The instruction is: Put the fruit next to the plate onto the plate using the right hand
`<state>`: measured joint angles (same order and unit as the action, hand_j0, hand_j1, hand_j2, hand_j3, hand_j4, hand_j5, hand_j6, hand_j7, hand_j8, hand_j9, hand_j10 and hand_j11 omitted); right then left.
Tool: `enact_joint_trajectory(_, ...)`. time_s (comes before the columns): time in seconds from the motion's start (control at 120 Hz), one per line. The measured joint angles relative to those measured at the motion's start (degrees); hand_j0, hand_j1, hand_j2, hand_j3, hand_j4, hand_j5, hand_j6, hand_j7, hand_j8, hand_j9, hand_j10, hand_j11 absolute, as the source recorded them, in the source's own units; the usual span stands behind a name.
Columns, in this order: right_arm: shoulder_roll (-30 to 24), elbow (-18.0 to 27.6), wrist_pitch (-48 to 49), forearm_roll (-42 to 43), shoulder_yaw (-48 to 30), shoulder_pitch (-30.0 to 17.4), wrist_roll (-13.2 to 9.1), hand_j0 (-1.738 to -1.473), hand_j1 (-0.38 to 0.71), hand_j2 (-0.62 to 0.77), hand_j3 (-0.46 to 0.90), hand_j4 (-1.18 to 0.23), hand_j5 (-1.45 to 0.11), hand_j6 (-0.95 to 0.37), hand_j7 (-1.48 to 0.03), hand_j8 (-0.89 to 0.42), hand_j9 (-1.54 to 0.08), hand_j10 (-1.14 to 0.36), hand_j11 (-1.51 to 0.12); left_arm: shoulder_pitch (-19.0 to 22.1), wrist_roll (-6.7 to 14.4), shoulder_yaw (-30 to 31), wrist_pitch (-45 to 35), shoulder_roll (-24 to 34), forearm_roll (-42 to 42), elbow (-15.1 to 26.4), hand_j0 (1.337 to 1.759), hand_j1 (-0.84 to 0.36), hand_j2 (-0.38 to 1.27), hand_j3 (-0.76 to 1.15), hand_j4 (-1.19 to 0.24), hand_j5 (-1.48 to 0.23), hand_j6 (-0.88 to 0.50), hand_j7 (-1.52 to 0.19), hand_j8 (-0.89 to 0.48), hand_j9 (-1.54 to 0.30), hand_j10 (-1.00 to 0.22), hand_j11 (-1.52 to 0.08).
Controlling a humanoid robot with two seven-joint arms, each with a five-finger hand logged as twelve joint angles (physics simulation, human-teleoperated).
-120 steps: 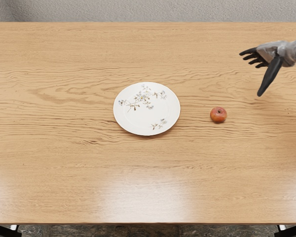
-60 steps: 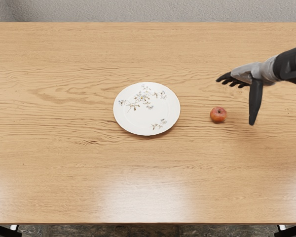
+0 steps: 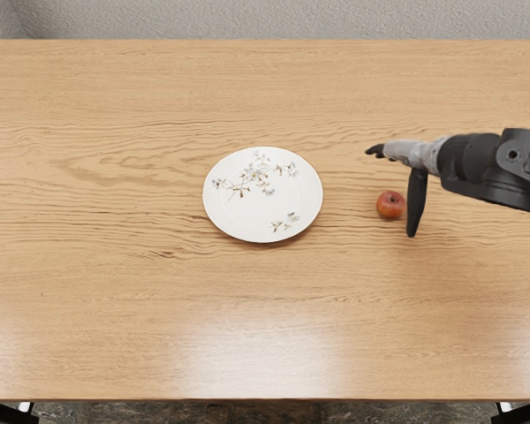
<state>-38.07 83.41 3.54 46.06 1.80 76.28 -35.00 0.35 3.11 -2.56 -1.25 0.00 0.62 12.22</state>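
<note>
On the wooden table (image 3: 115, 291), near centre: white flowered plate (image 3: 238, 216). Right of it, apart from the rim: red apple (image 3: 390, 205), resting on the wood. Just beside and above the apple: right hand (image 3: 406, 159), open, fingers spread, thumb hanging down, gripping nothing.

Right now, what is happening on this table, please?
The right robot hand, at the end of the arm from the right edge, hovers open close to a small red apple, its thumb pointing down just right of the fruit. It holds nothing yet. The apple sits on the wooden table, to the right of a white flowered plate and apart from it. The plate has nothing on it.
</note>
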Motion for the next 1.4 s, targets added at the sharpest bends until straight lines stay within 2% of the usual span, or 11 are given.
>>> enact_joint_trajectory(0.208,1.5,0.0,-0.9,4.0,0.6,-1.0,0.0,-1.658,-0.32,0.00,0.00,-0.03,-0.04,-0.03,-0.04,-0.03,-0.04,-0.03,-0.04,0.0,0.0,0.0,0.0,0.0,0.0,0.0,1.658,0.35,0.00,0.00,0.00,0.00,0.00,0.00,0.00,0.00,0.00,0.00)
enact_joint_trajectory(0.525,2.2,0.0,-8.8,9.7,3.4,-3.4,0.0,-1.658,-0.29,-0.01,0.00,-0.05,-0.06,-0.05,-0.06,-0.05,-0.06,-0.05,-0.06,0.0,0.0,0.0,0.0,0.0,0.0,0.0,1.658,0.35,0.00,0.00,0.00,0.00,0.00,0.00,0.00,0.00,0.00,0.00)
enact_joint_trajectory(0.683,3.0,-0.1,-12.5,10.7,3.7,-5.0,0.0,-1.658,-0.26,-0.01,0.00,-0.08,-0.09,-0.08,-0.09,-0.08,-0.09,-0.08,-0.09,0.0,0.0,0.0,0.0,0.0,0.0,0.0,1.658,0.35,0.00,0.00,0.00,0.00,0.00,0.00,0.00,0.00,0.00,0.00)
enact_joint_trajectory(0.942,4.3,-1.4,-13.2,11.3,5.8,-5.0,0.0,-1.658,-0.22,-0.02,0.00,-0.12,-0.15,-0.12,-0.15,-0.12,-0.15,-0.12,-0.15,0.0,0.0,0.0,0.0,0.0,0.0,0.0,1.658,0.35,0.00,0.00,0.00,0.00,0.00,0.00,0.00,0.00,0.00,0.00)
enact_joint_trajectory(1.075,4.4,-2.8,-13.2,11.3,6.2,-5.1,0.0,-1.658,-0.18,-0.03,0.00,-0.15,-0.19,-0.15,-0.19,-0.15,-0.19,-0.15,-0.19,0.0,0.0,0.0,0.0,0.0,0.0,0.0,1.658,0.35,0.00,0.00,0.00,0.00,0.00,0.00,0.00,0.00,0.00,0.00)
enact_joint_trajectory(1.4,7.6,-5.7,-13.4,11.4,6.4,-5.2,0.0,-1.658,0.00,-0.06,0.00,-0.30,-0.38,-0.30,-0.38,-0.30,-0.38,-0.30,-0.38,0.0,0.0,0.0,0.0,0.0,0.0,0.0,1.658,0.35,0.00,0.00,0.00,0.00,0.00,0.00,0.00,0.00,0.00,0.00)
